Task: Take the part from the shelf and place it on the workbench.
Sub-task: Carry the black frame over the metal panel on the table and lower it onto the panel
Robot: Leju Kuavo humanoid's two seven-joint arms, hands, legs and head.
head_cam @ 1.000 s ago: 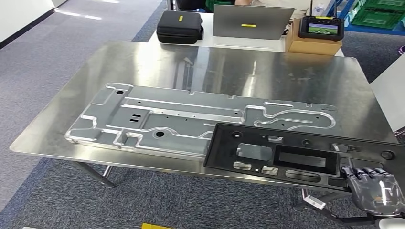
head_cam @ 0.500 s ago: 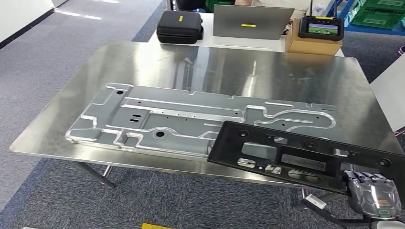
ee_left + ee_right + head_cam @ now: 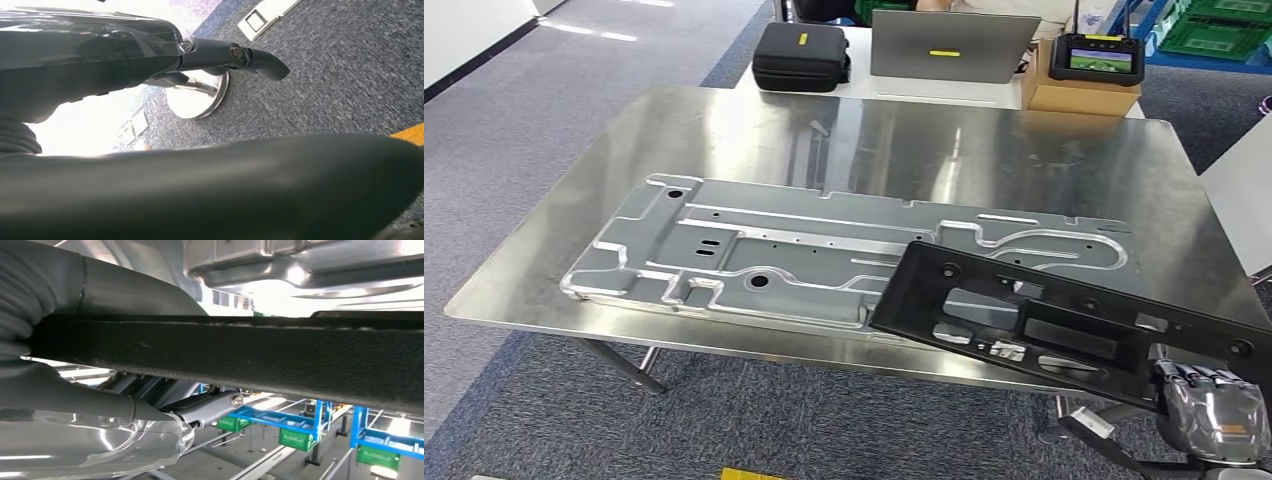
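At the frame's lower right, the right hand (image 3: 1212, 420) has its fingers clamped on the black part (image 3: 1064, 322), tilted over the bench (image 3: 844, 140) and overlapping the grey metal plate (image 3: 824, 255); it has shifted rightward, tilting more. Behind stand a laptop (image 3: 952, 45) and a black case (image 3: 801, 56).

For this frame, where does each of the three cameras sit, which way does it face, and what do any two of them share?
Head view: high on the body, looking forward and down at the steel workbench; right hand grips the black part.
Left wrist view: behind the left hand, facing carpet.
Right wrist view: behind the right hand, along the black part's edge, toward blue racks.
Shared: head and right wrist views both show the black part.
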